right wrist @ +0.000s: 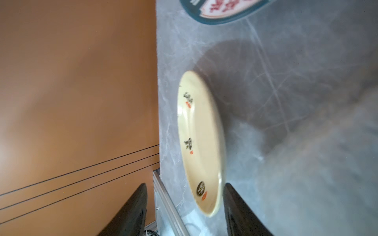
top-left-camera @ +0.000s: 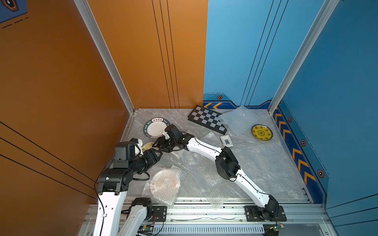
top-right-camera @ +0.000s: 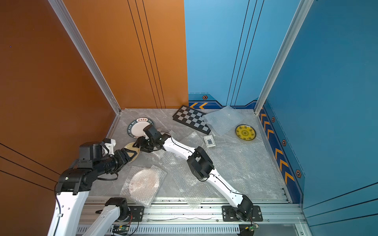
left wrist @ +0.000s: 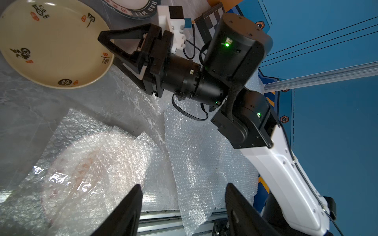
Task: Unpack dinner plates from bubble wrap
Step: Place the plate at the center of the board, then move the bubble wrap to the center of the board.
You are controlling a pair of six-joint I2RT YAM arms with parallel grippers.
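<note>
A cream plate with black brush marks lies at the table's left side. My right gripper stands open at the plate's near rim, fingers clear of it. My left gripper is open and empty above loose bubble wrap. Another plate stays wrapped in bubble wrap near the front edge. A white plate with a green lettered rim lies bare at the back left. A yellow patterned plate sits at the right on a bubble wrap sheet.
A black-and-grey checkerboard lies flat at the back. A small white card box lies beside it. Flat bubble wrap sheets cover the right half of the marble table. The orange wall stands close to the cream plate.
</note>
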